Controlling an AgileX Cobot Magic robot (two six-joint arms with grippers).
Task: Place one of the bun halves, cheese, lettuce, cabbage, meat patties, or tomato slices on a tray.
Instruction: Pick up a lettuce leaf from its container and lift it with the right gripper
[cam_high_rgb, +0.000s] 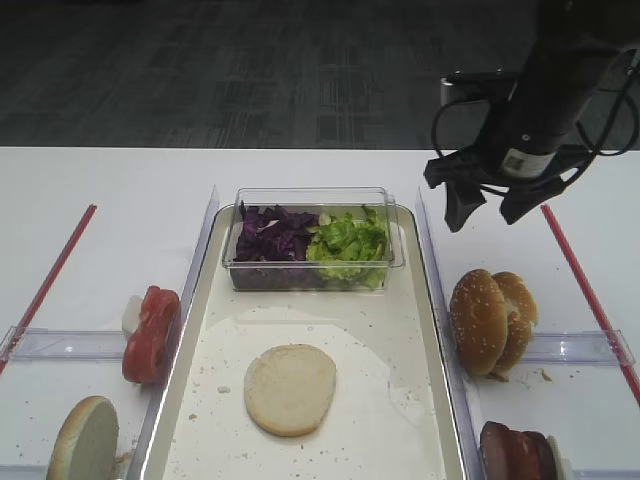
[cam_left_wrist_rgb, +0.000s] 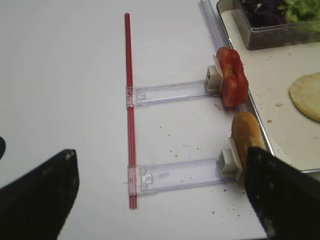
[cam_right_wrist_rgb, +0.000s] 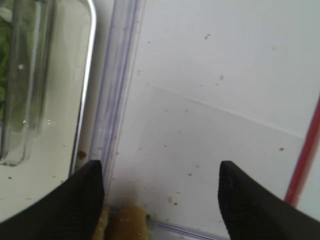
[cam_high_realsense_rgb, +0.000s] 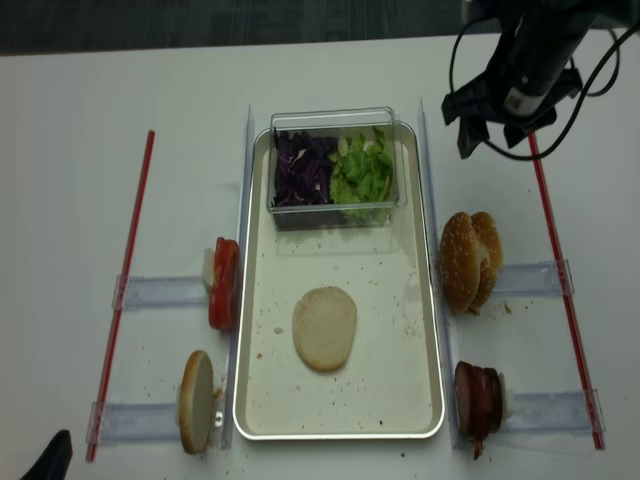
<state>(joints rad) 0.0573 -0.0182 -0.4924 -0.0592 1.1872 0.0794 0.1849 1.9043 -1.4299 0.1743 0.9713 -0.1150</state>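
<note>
While the right pincer hung above the bare white table at about two o'clock from the tray, its two black fingers stood spread well apart and pinched nothing; the wrist view showed only speckled table between them, with a tan bun edge just under the frame's bottom. At about six o'clock from that pincer stood the sesame-seeded bun halves on edge in their clear holder, and further down, the meat patties, both untouched. On the tray floor one pale bun half lay flat, cut face up, so one placement looked done. Near the tray's twelve o'clock end sat a clear tub holding purple cabbage and light-green lettuce. At the tray's nine o'clock side the tomato slices stood in their rack, with another bun half toward seven o'clock. No cheese was visible. The left pincer, seen best from its own wrist camera, was spread wide and empty over the table well to the left of that bun. Next layer, judging by position, was likely lettuce.
</note>
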